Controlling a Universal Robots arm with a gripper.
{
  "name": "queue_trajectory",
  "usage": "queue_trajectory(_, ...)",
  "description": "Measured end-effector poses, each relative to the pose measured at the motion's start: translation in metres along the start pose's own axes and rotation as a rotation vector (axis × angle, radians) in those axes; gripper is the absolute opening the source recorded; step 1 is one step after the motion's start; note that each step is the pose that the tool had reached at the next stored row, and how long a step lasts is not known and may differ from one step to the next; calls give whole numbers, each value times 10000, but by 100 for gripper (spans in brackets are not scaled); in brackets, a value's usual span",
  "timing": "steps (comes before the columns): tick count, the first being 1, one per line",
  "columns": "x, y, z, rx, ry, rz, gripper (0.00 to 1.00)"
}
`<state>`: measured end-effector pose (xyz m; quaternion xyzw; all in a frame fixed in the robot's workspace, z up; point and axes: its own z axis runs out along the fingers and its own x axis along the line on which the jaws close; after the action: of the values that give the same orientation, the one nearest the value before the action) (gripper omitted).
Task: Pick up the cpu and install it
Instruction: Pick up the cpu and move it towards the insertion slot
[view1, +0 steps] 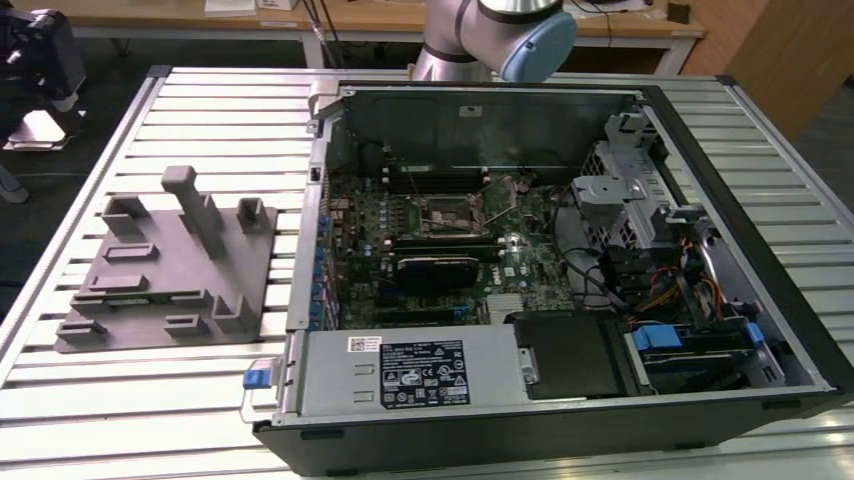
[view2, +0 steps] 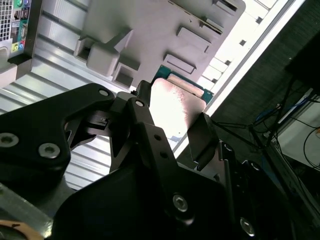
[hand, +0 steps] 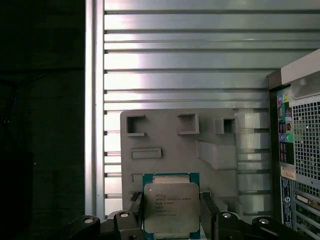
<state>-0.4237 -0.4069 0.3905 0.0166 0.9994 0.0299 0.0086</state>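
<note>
Above the grey fixture tray (hand: 165, 130) | gripper (hand: 171, 200) pinches the cpu (hand: 171, 215) by two opposite edges, lid up | edge hold prob keeps it level, faces untouched

Lettering (hand: 165, 201) on cpu (hand: 171, 209) — seemingly illegible

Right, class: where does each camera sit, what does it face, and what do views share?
Exterior view: off the arm, looking down at the open computer case; arm at top.
First wrist view: on the wrist, facing past the gripper to the grey fixture.
Second wrist view: on the wrist, behind the gripper.
Both wrist views share the gripped cpu.
</note>
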Motion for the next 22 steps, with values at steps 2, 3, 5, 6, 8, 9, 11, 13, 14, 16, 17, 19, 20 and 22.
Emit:
queue_trajectory(2,-19,1,0,1,1,0,54)
queue_trajectory(3,-29,1,0,0,0,0,54)
queue_trajectory(5,-46,1,1,0,0,0,54)
queue_trajectory(6,-55,2,0,1,1,0,54)
queue_trajectory(8,-72,3,1,0,1,1,54)
queue_trajectory(9,-82,3,1,0,0,0,54)
queue_trajectory(11,-100,3,1,1,2,0,54)
queue_trajectory(13,-119,4,2,1,1,0,54)
queue_trajectory(14,-128,4,1,1,1,0,54)
queue_trajectory(16,-145,5,3,0,0,0,54)
queue_trajectory(17,-155,5,2,1,0,0,54)
queue_trajectory(19,-172,6,3,1,1,0,54)
queue_trajectory(20,-181,6,3,0,0,0,54)
queue_trajectory(22,-198,7,3,1,1,0,54)
